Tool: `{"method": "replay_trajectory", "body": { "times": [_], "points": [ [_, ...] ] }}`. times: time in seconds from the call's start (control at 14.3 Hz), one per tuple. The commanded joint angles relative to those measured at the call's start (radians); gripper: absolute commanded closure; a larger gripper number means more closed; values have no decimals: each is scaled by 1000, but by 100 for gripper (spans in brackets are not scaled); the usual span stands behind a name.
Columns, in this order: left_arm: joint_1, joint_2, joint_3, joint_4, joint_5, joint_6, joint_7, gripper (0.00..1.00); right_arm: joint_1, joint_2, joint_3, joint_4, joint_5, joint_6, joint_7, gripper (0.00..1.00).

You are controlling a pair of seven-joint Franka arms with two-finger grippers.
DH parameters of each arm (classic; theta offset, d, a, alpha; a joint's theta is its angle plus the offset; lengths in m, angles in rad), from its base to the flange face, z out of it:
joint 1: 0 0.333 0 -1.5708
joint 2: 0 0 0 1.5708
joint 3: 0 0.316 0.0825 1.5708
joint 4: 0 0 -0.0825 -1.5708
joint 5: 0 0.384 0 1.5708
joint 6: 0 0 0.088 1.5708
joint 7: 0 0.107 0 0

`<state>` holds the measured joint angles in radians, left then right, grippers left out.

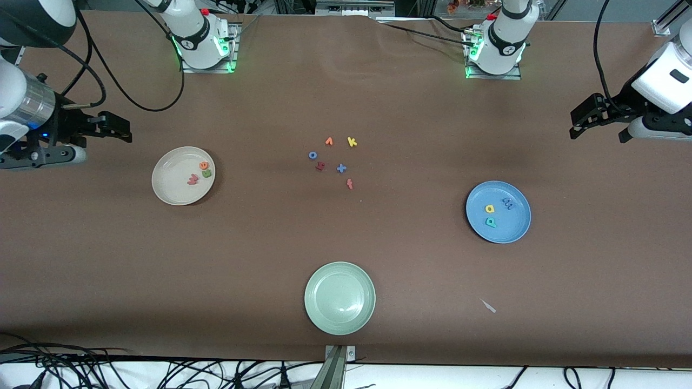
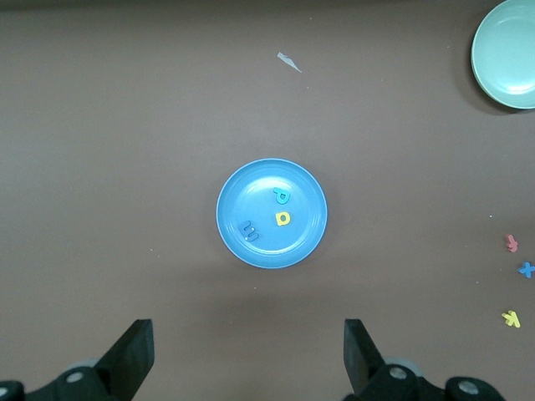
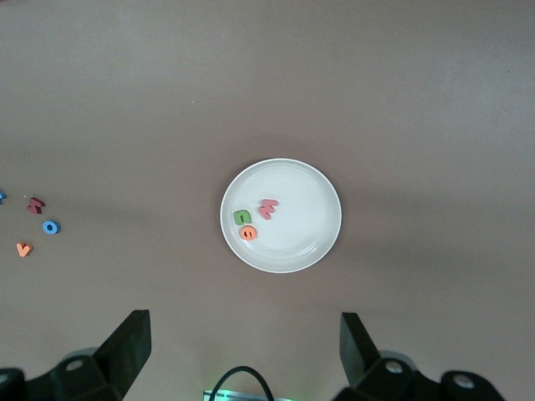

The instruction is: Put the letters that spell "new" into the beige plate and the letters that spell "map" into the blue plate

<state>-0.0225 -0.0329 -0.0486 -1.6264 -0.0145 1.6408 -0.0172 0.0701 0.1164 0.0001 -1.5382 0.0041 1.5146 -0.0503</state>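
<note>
Three plates sit on the brown table (image 1: 108, 259). Toward the right arm's end lies the beige plate (image 1: 168, 189), and in it the green n (image 1: 206, 173), orange e (image 1: 204, 165) and pinkish-red w (image 1: 193, 179) cluster together, the e touching the n. The right gripper (image 1: 111, 129) hangs over bare table near that end, its fingers (image 3: 125, 347) spread wide and empty; the arm is drawing back.

At mid-table, farther from the front camera than the plates, six loose letters lie scattered: an orange v (image 1: 328, 141), a yellow k (image 1: 352, 142), a blue o (image 1: 312, 155), a dark red s (image 1: 320, 166), a blue cross (image 1: 341, 168) and a pinkish f (image 1: 350, 184). Nearest the front camera sits the green plate (image 1: 339, 297), with nothing in it.

Toward the left arm's end lies the blue plate (image 1: 513, 229), holding the blue m (image 1: 507, 202), yellow a (image 1: 490, 208) and teal p (image 1: 491, 221), the a just beside the p. A pale scrap (image 1: 488, 306) lies nearer the camera than this plate. The left gripper (image 1: 586, 121) hangs over bare table at that end, fingers (image 2: 359, 351) wide apart, holding nothing; this arm waits.
</note>
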Motion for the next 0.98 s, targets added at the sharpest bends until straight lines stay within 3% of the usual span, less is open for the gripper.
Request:
{"method": "replay_trajectory", "body": {
  "times": [0.0,0.91],
  "points": [
    [6,27,-8,50,-22,-53,-45,0,-44,-37,37,-42,-13,19,6,0],
    [-2,27,-11,51,-18,-61,-70,0,-62,-37,38,-43,-33,52,6,0]
  ]
}}
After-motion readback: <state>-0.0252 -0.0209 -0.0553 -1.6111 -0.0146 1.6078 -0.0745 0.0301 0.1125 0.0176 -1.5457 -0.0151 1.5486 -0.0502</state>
